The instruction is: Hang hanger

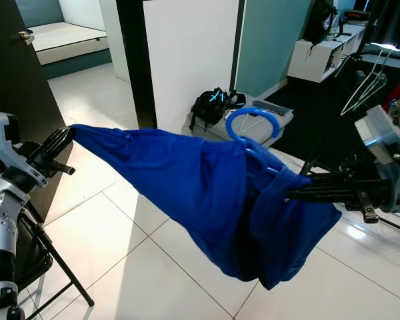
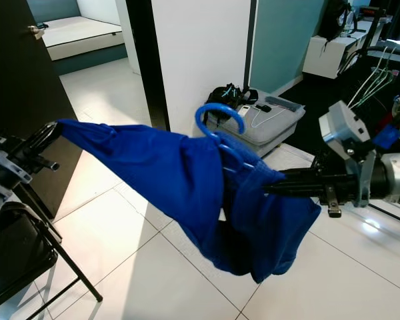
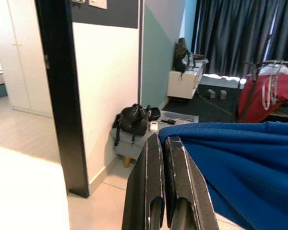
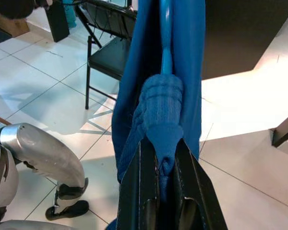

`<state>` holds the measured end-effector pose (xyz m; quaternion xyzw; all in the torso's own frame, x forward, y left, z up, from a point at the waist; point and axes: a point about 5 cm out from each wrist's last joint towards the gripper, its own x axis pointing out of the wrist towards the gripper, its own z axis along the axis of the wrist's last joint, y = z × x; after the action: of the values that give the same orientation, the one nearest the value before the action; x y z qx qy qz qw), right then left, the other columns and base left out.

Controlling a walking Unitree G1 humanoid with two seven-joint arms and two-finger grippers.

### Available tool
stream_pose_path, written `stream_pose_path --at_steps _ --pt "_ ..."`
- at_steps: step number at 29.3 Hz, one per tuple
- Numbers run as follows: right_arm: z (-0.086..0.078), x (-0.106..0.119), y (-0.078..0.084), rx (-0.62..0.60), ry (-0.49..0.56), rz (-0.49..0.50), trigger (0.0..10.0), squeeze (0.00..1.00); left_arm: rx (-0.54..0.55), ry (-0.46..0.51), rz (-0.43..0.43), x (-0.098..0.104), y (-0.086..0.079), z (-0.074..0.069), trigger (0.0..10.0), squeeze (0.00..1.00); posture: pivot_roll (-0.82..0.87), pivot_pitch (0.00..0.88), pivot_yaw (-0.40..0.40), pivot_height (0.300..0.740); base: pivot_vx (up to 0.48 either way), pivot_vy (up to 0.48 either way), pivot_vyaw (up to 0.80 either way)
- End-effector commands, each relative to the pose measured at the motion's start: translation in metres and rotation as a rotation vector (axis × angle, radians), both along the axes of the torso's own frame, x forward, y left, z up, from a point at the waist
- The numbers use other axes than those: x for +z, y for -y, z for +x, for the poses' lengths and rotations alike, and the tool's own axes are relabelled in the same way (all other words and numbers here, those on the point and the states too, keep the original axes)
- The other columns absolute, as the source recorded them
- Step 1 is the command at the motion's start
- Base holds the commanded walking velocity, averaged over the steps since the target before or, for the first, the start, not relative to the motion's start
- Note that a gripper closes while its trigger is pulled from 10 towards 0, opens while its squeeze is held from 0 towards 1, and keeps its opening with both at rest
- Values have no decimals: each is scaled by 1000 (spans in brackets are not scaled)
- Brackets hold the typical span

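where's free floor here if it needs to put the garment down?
Bare tile under the garment, between the chair and right gripper. More past the left gripper, toward the doorway. Crowded by the wall: ottoman, bag.

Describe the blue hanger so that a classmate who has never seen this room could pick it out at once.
Find the blue garment stretched between the left gripper and right gripper. The blue hanger is the plastic hook curving up from its top. The other hangers behind are white wire.
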<state>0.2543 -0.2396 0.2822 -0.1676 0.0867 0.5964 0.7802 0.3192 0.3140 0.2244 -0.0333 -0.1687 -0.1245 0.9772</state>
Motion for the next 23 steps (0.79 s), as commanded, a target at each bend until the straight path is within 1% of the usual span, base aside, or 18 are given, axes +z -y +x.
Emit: stream_pose_path --at_steps 1,4,5,6,7,8,10,11,12,13,14,15,16,17,18,19,20,23 --pt "-3 -2 23 -101 -37 -75 0 0 548 35 -204 13 -83 -34 0 0 -30 0 3 740 0 0 0" --pt "-4 -16 24 -112 -75 -136 0 0 542 72 -239 27 -88 -35 0 0 -29 0 2 740 0 0 0" --pt "-5 -26 21 -103 -92 -161 0 0 480 113 -267 39 -81 -30 0 0 -28 0 2 740 0 0 0" --pt "-5 -28 20 -101 -96 -166 0 0 463 125 -273 42 -79 -29 0 0 -28 0 2 740 0 0 0" --pt "-5 -29 17 -97 -94 -162 0 0 404 148 -282 49 -70 -25 0 0 -22 0 1 740 0 0 0" --pt "-5 -29 17 -97 -94 -162 0 0 404 148 -282 49 -70 -25 0 0 -22 0 1 740 0 0 0" --pt "-3 -29 12 -96 -81 -141 0 0 296 181 -298 57 -53 -20 0 0 -22 0 1 740 0 0 0" --pt "-3 -29 12 -96 -81 -141 0 0 296 181 -298 57 -53 -20 0 0 -22 0 1 740 0 0 0" --pt "0 -28 9 -100 -61 -115 0 0 168 195 -291 62 -32 -15 0 0 -22 0 1 740 0 0 0" --pt "3 -25 6 -107 -35 -72 0 0 17 201 -258 64 -7 -13 0 0 -16 0 4 740 0 0 0" --pt "3 -25 6 -107 -35 -72 0 0 17 201 -258 64 -7 -13 0 0 -16 0 4 740 0 0 0" --pt "5 -22 3 -111 -19 -42 0 0 -87 203 -234 65 10 -13 0 0 -18 0 4 740 0 0 0" --pt "5 -22 3 -111 -19 -42 0 0 -87 203 -234 65 10 -13 0 0 -18 0 4 740 0 0 0" --pt "7 -18 0 -112 1 -6 0 0 -204 202 -207 65 28 -15 0 0 -20 0 4 740 0 0 0" --pt "7 -18 0 -112 1 -6 0 0 -204 202 -207 65 28 -15 0 0 -20 0 4 740 0 0 0" --pt "8 -16 -2 -114 14 17 0 0 -309 204 -174 65 43 -18 0 0 -24 0 6 740 0 0 0" --pt "8 -16 -2 -114 14 17 0 0 -309 204 -174 65 43 -18 0 0 -24 0 6 740 0 0 0" --pt "10 -15 -4 -131 33 22 0 0 -478 198 -126 65 65 -27 0 0 -24 0 7 740 0 0 0"
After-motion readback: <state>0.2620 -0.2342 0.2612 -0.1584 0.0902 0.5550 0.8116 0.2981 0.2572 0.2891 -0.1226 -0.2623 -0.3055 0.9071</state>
